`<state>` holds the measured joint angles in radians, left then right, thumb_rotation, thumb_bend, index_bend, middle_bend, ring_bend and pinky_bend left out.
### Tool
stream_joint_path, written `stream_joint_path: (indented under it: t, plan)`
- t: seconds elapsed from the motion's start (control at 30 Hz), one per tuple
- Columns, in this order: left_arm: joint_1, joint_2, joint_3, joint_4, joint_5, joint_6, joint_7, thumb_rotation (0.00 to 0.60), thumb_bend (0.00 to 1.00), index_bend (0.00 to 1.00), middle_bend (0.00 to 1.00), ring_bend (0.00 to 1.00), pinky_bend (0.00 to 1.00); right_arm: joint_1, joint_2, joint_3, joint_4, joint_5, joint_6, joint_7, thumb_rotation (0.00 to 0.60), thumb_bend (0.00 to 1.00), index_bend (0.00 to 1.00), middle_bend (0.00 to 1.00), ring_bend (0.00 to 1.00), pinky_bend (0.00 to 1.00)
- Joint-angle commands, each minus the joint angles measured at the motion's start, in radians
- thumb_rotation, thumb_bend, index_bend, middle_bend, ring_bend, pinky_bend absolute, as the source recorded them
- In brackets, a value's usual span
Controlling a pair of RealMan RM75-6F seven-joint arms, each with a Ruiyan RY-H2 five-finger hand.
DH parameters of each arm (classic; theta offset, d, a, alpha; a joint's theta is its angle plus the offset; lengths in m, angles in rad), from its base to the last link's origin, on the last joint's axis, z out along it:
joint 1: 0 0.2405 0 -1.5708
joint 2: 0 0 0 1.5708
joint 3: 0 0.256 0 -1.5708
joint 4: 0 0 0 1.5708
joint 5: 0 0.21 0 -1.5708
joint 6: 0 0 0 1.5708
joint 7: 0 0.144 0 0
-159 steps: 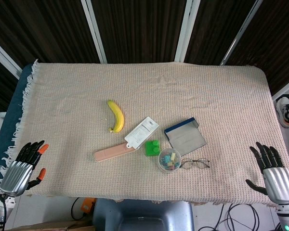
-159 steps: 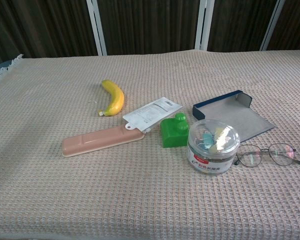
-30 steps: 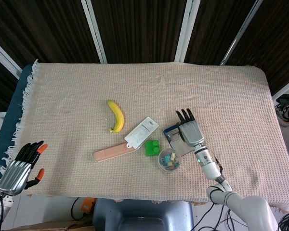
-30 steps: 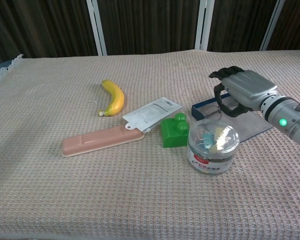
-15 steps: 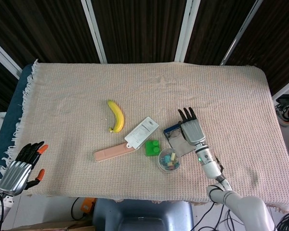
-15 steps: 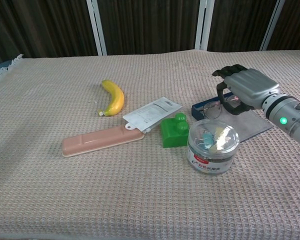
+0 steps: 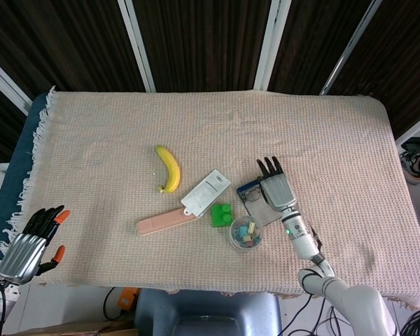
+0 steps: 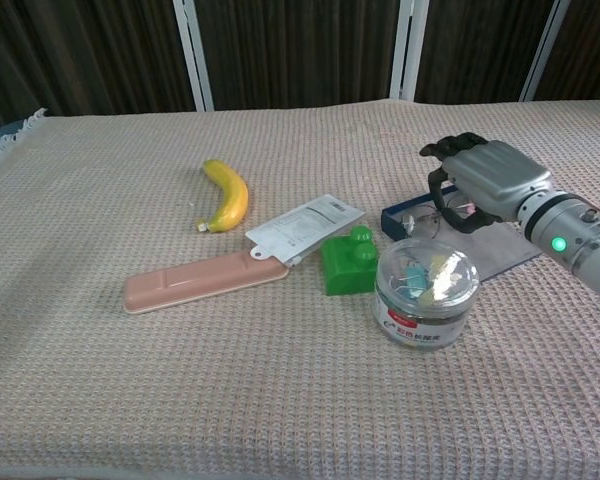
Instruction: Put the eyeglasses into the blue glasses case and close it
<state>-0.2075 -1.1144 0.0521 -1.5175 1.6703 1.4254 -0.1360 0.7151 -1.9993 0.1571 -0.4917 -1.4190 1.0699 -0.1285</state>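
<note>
No legible text — labels blurred

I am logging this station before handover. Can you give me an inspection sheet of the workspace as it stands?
Surface: beige waffle-weave cloth covering the table, fringe on its left edge.
Job's things: thin wire-framed eyeglasses held over the open blue glasses case, which lies flat with its grey lining up.
Clutter: yellow banana; pink oblong case; white printed packet; green toy block; clear round tub of coloured clips in front of the case.
Hands: right hand holds the eyeglasses above the case; left hand open at the table's near left corner, holding nothing.
Cables: dark cables below the table's front edge.
Surroundings: dark slatted panels with white posts behind.
</note>
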Motion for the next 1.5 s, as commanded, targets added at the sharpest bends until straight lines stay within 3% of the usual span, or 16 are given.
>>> stream_joint_path:
  t: [0.03,0.33,0.43,0.53,0.77,1.5]
  plan:
    - [0.0,0.0,0.0,0.0,0.001,0.0,0.0,0.6,0.46,0.0,0.0,0.0,0.06,-0.001,0.001,0.0,-0.002,0.0,0.002,0.001,0.6,0.59,0.59,0.2,0.0,0.0]
    - [0.0,0.0,0.0,0.0,0.0,0.001,0.0,0.6,0.46,0.0,0.0,0.0,0.06,-0.007,0.018,-0.003,-0.022,-0.008,0.024,0.016,0.6,0.59,0.55,0.2,0.0,0.0]
    - [0.001,0.0,0.0,0.0,-0.001,0.002,-0.001,0.6,0.46,0.0,0.0,0.0,0.06,-0.023,0.033,-0.016,-0.033,-0.022,0.053,0.007,0.6,0.5,0.52,0.2,0.0,0.0]
    - [0.0,0.0,0.001,-0.001,-0.001,0.0,0.001,0.6,0.46,0.0,0.0,0.0,0.06,-0.037,0.046,-0.023,-0.048,-0.027,0.071,-0.006,0.6,0.35,0.47,0.2,0.0,0.0]
    - [-0.001,-0.001,0.002,-0.003,0.003,-0.002,0.005,0.6,0.46,0.0,0.0,0.0,0.06,-0.042,0.059,-0.018,-0.058,-0.015,0.054,-0.04,0.6,0.25,0.39,0.17,0.0,0.0]
    - [-0.004,0.001,-0.001,0.002,-0.007,-0.006,-0.008,0.6,0.46,0.0,0.0,0.0,0.07,0.011,0.005,0.05,-0.017,0.051,-0.003,-0.12,0.6,0.22,0.37,0.16,0.0,0.0]
